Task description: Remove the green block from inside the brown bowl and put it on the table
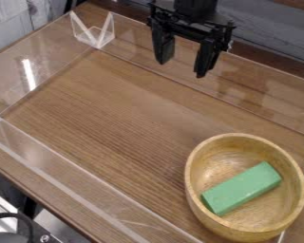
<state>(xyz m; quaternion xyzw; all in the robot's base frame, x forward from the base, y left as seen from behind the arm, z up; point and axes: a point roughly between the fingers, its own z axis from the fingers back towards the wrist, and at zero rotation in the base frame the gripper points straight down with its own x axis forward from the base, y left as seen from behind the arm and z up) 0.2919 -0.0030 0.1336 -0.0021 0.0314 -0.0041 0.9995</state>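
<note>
One green block (241, 188) inside brown bowl (247, 184) (apparently flat).

Clear acrylic walls (41, 57) border my work area; glare on panels. Light grey floor (9, 223) at lower-left corner, grey bkgd beyond.

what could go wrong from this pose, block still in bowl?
1. The green block lies flat and slanted against the brown bowl's inner wall, so the open gripper may hit the thick rim or pinch only a corner.
2. The bowl sits near the table's front right corner, beside the clear acrylic walls; a nudge could push it against them.
</note>
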